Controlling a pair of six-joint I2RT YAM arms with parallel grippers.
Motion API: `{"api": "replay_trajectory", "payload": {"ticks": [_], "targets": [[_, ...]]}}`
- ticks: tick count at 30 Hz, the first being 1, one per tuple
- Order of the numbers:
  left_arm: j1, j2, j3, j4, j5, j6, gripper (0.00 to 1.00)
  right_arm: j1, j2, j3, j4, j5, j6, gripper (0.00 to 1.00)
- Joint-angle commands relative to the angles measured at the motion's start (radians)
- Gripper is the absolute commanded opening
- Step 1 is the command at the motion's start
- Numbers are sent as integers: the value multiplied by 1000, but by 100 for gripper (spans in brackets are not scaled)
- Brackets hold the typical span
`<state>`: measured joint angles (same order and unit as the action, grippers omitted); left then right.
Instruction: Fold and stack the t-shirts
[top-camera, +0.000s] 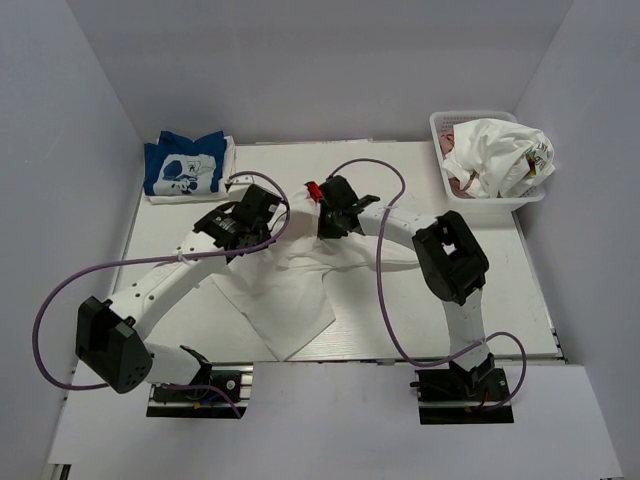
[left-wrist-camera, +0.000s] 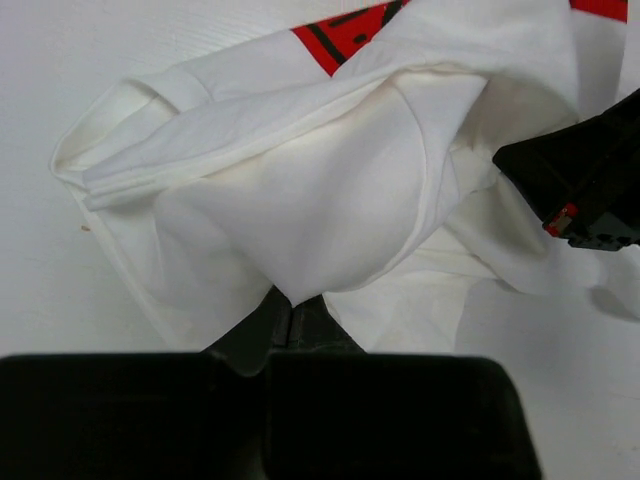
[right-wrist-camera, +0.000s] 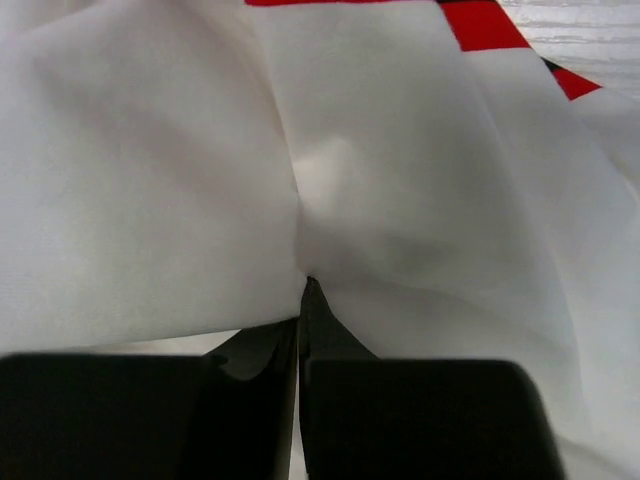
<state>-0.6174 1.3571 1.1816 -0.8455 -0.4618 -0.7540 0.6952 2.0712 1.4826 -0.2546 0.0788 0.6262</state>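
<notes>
- The white t-shirt with the red print (top-camera: 290, 290) lies half spread on the tabletop (top-camera: 480, 290), well to the left of the basket (top-camera: 440, 125) and nearer the arm bases. Its far end is gathered up where both arms meet.
- The folded blue t-shirt (top-camera: 183, 168) sits far left of the basket, level with it. More t-shirts (top-camera: 500, 155) are heaped inside the basket.
- The step in hand looks like lifting the shirt and stretching it out between the grippers. Move both arms together at an even height, so the cloth between them stays taut and the shirt comes out straight.
- Watch the loose sleeve and hem bunched under the grip. If they drag, the shirt will probably stay wrinkled, so lift enough to clear the tabletop before stretching it out.
- The left fingers (left-wrist-camera: 258, 335) are pressed nearly together, pinching a doubled layer of the white cloth.
- The right fingers (right-wrist-camera: 265, 345) are likewise closed tight on a pucker of the same shirt, with no gap showing between them.
</notes>
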Motion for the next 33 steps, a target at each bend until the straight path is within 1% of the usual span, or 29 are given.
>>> {"api": "replay_trajectory", "payload": {"ticks": [1,2,4,5,6,7,8,9,10,11,12,13,14,15,16,17,18,19,20,21,22,23,24,25,26,27,29,30,33], "targets": [[1,-65,36,-4,-81,-19,0,3,-35,27,15,33,-12,0],[1,-81,59,-13,-98,-19,0,4,-57,16,11,70,-60,0],[1,-110,78,-13,-136,-19,0,4,-187,-19,21,116,-94,0],[1,-121,96,-3,-147,-10,0,6,-271,-63,23,143,-130,0],[1,-133,96,-3,-162,-1,0,6,-317,-82,34,153,-146,0],[1,-148,108,12,-163,10,0,3,-411,-105,44,177,-163,0],[1,-179,124,22,-172,19,0,6,-512,-166,52,203,-212,0],[1,-196,136,32,-181,40,0,4,-560,-179,61,216,-229,0],[1,-214,163,33,-190,54,0,3,-689,-188,51,246,-279,0],[1,-234,179,43,-190,64,0,3,-730,-186,23,262,-298,0],[-14,-283,191,66,-190,137,0,3,-768,-177,-6,260,-324,0],[-15,-312,202,95,-181,181,0,3,-869,-156,-20,260,-345,0],[-15,-346,202,150,-122,212,0,6,-904,-131,-43,212,-394,0],[-15,-383,202,187,-98,273,0,3,-937,-122,-55,170,-425,0],[-15,-460,202,227,-66,313,0,3,-995,-89,-95,141,-451,0],[-15,-499,202,262,28,344,0,4,-1051,-73,-107,86,-457,0],[-15,-536,202,322,72,396,0,4,-1104,-33,-116,6,-467,0],[-15,-570,220,347,125,422,0,4,-1128,-21,-136,-46,-476,0],[-4,-625,233,364,240,439,0,4,-1169,-10,-146,-65,-474,0],[-4,-645,248,374,288,453,0,1,-1209,23,-150,-104,-482,0],[-4,-662,281,387,332,478,0,6,-1224,36,-161,-188,-476,0],[-4,-676,302,387,410,478,0,0,-1265,48,-166,-210,-465,0],[-4,-685,346,387,445,478,0,0,-1281,70,-154,-243,-459,0],[-4,-696,369,387,507,487,0,0,-1293,70,-128,-346,-448,0],[-4,-696,394,387,532,487,0,0,-1328,67,-102,-382,-444,0],[-4,-696,436,387,552,487,0,-2,-1338,71,-97,-434,-438,0],[-4,-685,472,387,563,476,0,0,-1352,96,-115,-439,-430,0],[5,-685,501,387,542,476,0,-3,-1355,106,-121,-403,-431,0],[5,-621,530,367,418,453,0,-3,-1356,90,-130,-243,-444,0]]}}
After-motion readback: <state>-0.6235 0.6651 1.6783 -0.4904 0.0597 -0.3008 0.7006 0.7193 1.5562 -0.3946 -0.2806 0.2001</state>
